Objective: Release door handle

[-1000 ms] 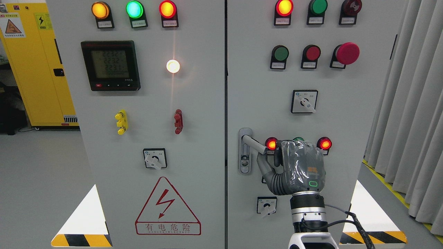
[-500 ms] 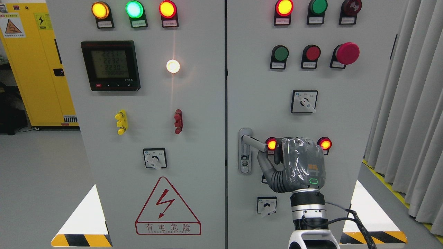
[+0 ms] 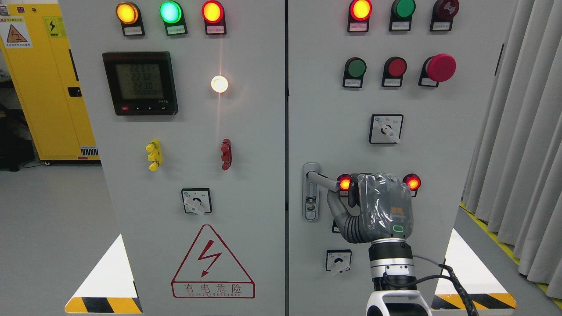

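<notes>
Door handle (image 3: 322, 180): grey lever on a lock plate near the right door's left edge — angled down-right.
Right hand (image 3: 373, 206): fingers curled near the lever's tip; grasp cannot be told.
Room: bare panel below.

The cabinet doors (image 3: 254, 145) are pale grey. Lamps along the top glow amber (image 3: 126, 12), green (image 3: 170, 12) and red (image 3: 212, 12). The mushroom button (image 3: 441, 67) is crimson. The warning triangle (image 3: 212, 260) is red on white. Yellow-and-black stripes (image 3: 103, 304) mark the lower corner. The right hand (image 3: 382, 208) is grey, the door handle (image 3: 322, 180) silver, the side locker (image 3: 41, 87) yellow.
</notes>
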Controlling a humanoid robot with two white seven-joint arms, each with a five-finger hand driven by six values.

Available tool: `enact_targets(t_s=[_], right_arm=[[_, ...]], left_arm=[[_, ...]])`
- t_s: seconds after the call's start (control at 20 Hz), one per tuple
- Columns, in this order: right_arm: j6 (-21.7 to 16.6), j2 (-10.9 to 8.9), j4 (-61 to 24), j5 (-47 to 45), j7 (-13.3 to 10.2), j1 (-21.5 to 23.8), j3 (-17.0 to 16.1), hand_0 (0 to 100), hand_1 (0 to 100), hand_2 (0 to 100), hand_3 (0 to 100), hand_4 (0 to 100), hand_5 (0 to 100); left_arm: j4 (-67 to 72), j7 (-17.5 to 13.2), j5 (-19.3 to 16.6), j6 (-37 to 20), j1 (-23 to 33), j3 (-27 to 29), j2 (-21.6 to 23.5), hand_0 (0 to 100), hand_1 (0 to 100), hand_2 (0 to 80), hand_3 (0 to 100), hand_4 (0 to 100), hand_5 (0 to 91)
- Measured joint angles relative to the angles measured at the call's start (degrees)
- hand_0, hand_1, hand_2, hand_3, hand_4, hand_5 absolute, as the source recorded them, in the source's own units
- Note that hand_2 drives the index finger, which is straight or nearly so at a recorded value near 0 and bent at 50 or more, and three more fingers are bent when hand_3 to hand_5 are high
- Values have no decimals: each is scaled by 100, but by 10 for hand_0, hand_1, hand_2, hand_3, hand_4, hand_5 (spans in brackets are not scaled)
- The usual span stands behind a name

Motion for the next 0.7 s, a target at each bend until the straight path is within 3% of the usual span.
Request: enact_targets(t_s=[0.7], right_arm=[[0, 3, -37, -38, 12, -8, 1, 608, 404, 923, 1000, 1000, 1000]], left_arm=[[0, 0, 0, 0, 0, 0, 0, 120, 556, 0, 0, 0, 0]])
